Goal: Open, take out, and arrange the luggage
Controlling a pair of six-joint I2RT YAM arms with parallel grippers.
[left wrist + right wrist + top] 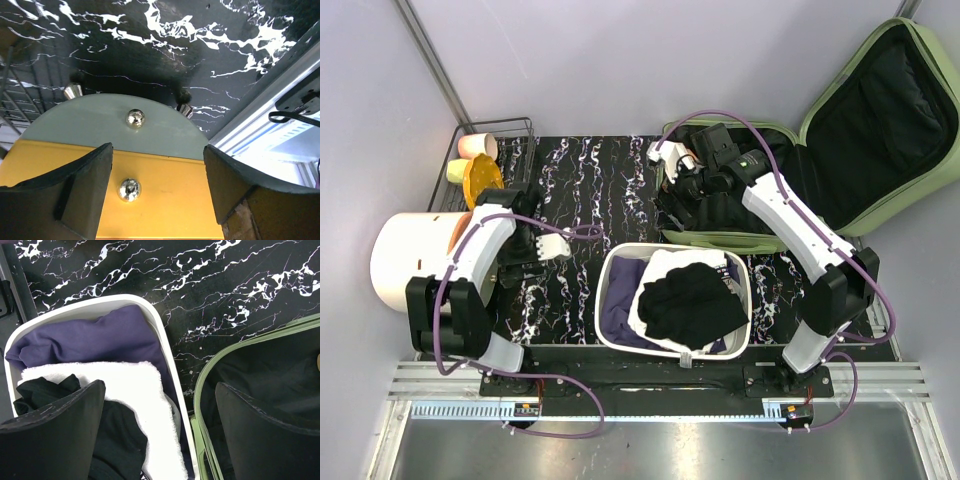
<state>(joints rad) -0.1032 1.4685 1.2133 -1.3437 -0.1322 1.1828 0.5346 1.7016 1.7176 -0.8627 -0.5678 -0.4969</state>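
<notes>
Hovering with its fingers spread wide and nothing between them, the right gripper is above the gap where the white bin sits just beside the luggage rim. Left gripper has its fingers apart too and is empty, over the black marble table on the left. Luggage is at the far right, unzipped, lid tipped up, black lining showing. Bin holds a purple cloth, white towel and black garment.

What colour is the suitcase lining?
The suitcase lining is black, clearest in the top view.
</notes>
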